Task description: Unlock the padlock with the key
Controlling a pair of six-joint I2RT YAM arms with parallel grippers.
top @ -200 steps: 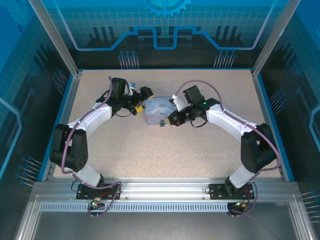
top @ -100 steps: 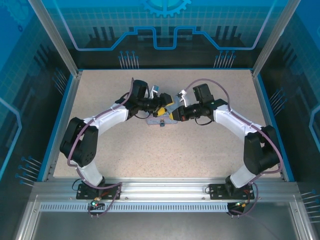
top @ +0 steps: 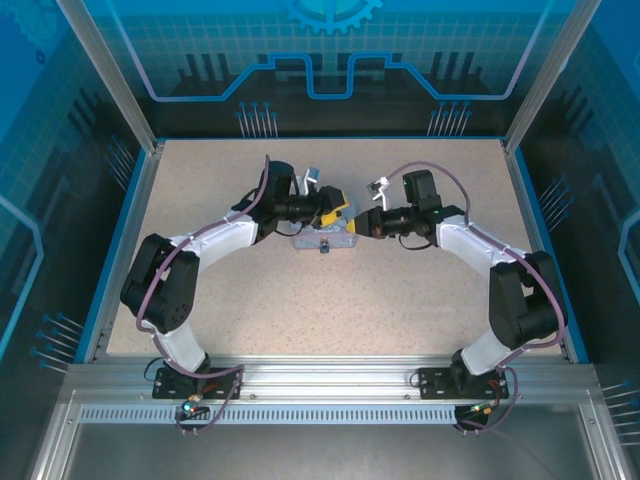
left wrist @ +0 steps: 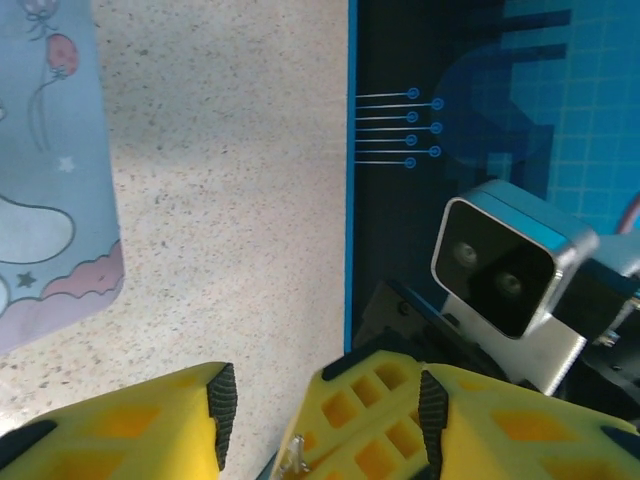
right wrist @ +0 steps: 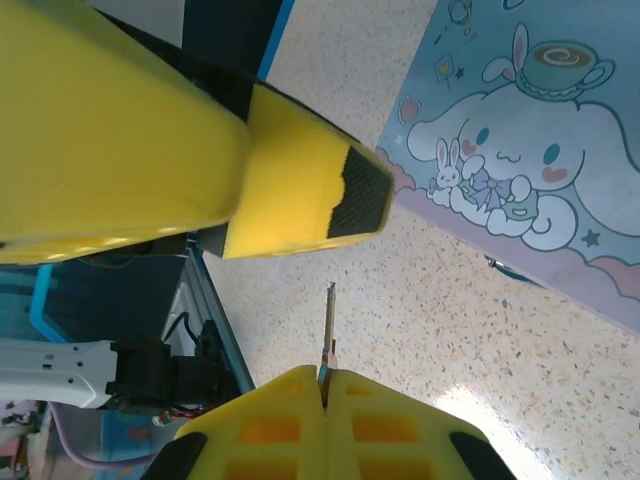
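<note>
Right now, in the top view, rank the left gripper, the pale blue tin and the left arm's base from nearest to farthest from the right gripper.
1. left gripper: right beside the right gripper, on its left, fingers close together.
2. pale blue tin: on the table beneath them.
3. left arm's base: near edge, far left.

The tin (right wrist: 520,140) is pale blue, printed with a white long-eared cartoon character, pink clouds and stars. The table (top: 400,290) is beige with dark speckles. The left gripper (left wrist: 326,405) and right gripper (right wrist: 323,378) are yellow; the key (right wrist: 328,320) is dull grey.
</note>
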